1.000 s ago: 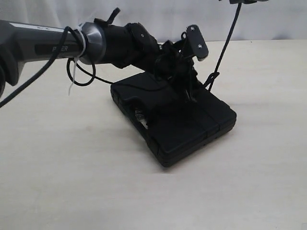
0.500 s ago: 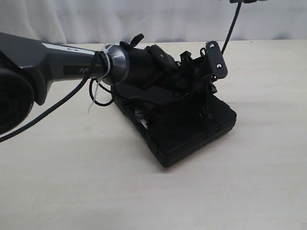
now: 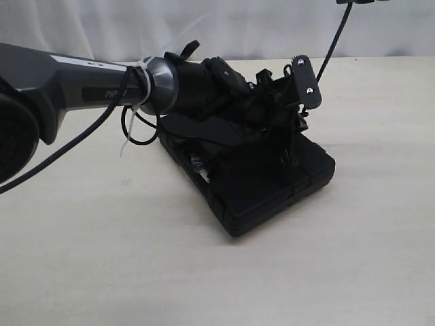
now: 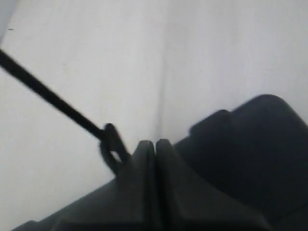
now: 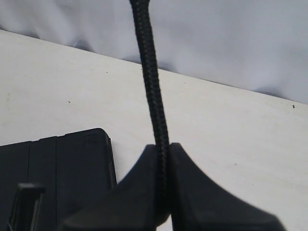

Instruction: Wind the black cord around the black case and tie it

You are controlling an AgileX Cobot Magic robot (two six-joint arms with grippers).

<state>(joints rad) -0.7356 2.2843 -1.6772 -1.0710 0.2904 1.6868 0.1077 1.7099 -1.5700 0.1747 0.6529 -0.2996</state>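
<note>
Table [image 3: 102,258] is open in front of and to the right of black case [image 3: 272,187]. Left arm [image 3: 81,88] lies over the case's back-left half and blocks that side. Black cord [image 3: 332,42] rises straight from the far right edge. Cable loop [image 3: 136,142] hangs by the left corner.

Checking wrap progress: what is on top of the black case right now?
The left hand hangs over the far part of the black case, and the black cord runs upward from there. The near lid is bare. Any cord under the hand is hidden.
</note>
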